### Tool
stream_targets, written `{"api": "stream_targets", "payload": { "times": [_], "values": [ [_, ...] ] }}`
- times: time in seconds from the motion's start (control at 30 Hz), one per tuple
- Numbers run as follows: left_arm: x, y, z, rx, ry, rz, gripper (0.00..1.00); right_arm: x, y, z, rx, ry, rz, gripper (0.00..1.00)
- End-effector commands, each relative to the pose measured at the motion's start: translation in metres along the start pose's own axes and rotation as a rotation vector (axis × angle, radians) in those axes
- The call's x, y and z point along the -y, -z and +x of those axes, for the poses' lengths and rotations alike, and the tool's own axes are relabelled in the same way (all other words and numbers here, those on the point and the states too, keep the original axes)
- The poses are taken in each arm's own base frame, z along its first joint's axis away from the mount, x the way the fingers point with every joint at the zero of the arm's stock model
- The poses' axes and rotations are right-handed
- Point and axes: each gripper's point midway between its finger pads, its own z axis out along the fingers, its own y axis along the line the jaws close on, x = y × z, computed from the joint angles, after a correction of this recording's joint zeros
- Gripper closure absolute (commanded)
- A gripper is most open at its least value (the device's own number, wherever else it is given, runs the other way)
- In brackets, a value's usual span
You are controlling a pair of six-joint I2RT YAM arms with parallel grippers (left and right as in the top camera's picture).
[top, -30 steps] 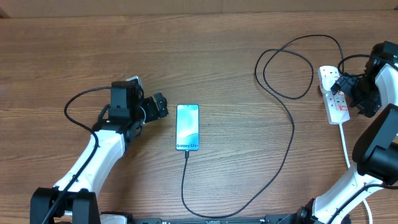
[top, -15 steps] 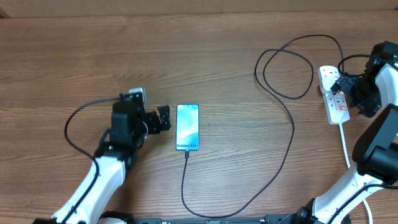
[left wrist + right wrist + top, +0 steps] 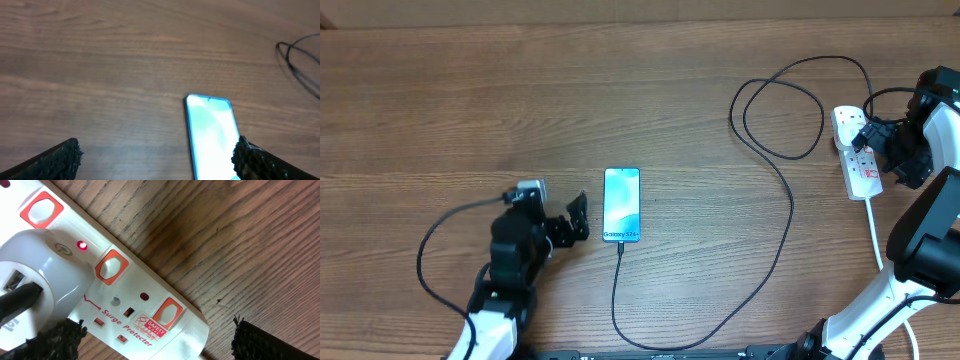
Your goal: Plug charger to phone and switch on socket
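The phone (image 3: 621, 204) lies flat mid-table with its blue-teal screen lit; it also shows in the left wrist view (image 3: 212, 135). The black charger cable (image 3: 788, 215) runs from the phone's near end, loops across the table and reaches a white adapter (image 3: 45, 275) plugged into the white socket strip (image 3: 862, 165). A small red light (image 3: 81, 245) glows on the strip (image 3: 150, 315) beside its orange switches. My left gripper (image 3: 579, 216) is open and empty just left of the phone (image 3: 160, 162). My right gripper (image 3: 876, 138) is open right above the strip (image 3: 160, 342).
The strip's thick white cord (image 3: 876, 235) runs toward the front edge on the right. The black cable forms a wide loop (image 3: 780, 100) at the back right, also seen in the left wrist view (image 3: 300, 60). The table is bare wood (image 3: 470, 90) elsewhere.
My left arm has pulled back toward the table's front, its open gripper sliding from beside the phone's top to beside its lower half. The right arm has not moved.
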Motion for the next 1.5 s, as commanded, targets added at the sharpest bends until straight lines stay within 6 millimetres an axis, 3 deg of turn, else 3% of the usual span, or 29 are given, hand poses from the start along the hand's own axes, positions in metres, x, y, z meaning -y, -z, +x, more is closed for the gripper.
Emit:
{"api": "stream_targets", "payload": {
  "times": [0.0, 0.17, 0.7, 0.8, 1.1, 1.47],
  "values": [
    [-0.014, 0.008, 0.019, 0.002, -0.015, -0.037, 0.00, -0.014, 0.023, -0.019, 0.089, -0.017, -0.069, 0.00],
    [-0.017, 0.018, 0.024, 0.077, -0.017, -0.025, 0.00, -0.014, 0.023, -0.019, 0.089, -0.017, -0.069, 0.00],
    [-0.043, 0.043, 0.034, 0.069, -0.009, -0.171, 0.00, -0.014, 0.023, -0.019, 0.089, -0.017, -0.069, 0.00],
    [-0.033, 0.052, 0.012, 0.168, -0.079, -0.136, 0.00, -0.014, 0.023, -0.019, 0.089, -0.017, -0.069, 0.00],
    [-0.020, 0.073, -0.027, 0.358, -0.200, -0.106, 0.00, -0.014, 0.023, -0.019, 0.089, -0.017, -0.069, 0.00],
    [-0.025, 0.092, -0.050, 0.484, -0.210, -0.138, 0.00, -0.014, 0.023, -0.019, 0.089, -0.017, -0.069, 0.00]
  ]
}}
